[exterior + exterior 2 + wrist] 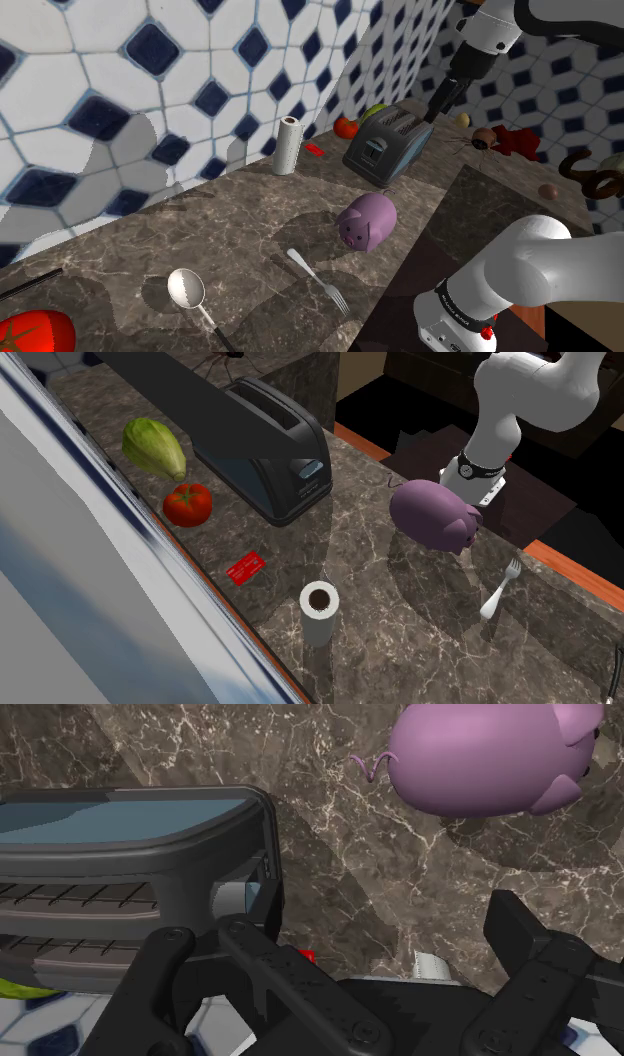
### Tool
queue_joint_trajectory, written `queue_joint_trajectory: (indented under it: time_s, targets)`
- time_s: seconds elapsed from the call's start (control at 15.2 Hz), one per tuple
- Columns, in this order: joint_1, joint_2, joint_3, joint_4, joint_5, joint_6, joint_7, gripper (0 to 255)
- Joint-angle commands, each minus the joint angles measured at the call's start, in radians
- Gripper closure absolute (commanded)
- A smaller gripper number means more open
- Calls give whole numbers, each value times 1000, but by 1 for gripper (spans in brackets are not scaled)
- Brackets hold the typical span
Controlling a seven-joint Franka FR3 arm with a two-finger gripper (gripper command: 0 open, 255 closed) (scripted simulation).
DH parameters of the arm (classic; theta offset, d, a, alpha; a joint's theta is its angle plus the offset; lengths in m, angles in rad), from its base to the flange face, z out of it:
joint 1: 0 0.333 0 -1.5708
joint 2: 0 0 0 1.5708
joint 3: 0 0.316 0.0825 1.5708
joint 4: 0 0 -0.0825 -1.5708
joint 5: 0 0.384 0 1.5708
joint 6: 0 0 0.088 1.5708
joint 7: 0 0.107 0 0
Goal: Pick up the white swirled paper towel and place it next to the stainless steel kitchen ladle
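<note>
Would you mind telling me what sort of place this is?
Most likely a home kitchen: a dark stone-patterned counter against a blue-and-white tiled wall, holding a toaster, a paper towel roll and a ladle.

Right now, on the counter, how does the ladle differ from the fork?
The ladle has a round bowl and a dark handle; the fork is silvery all over, with tines. In the shoulder view the ladle's bowl points up-left, the fork's tines down-right. The ladle lies further to that view's left. Both lie flat on the dark veined counter.
</note>
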Motion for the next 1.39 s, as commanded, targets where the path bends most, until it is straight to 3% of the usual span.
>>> queue_joint_trajectory:
  time_s: [0.0,0.66,1.32]
  targets:
    - [0,0,0,0,0,0,0,0]
    - [26,324,82,101,42,208,126,0]
    - [47,690,145,334,31,326,244,0]
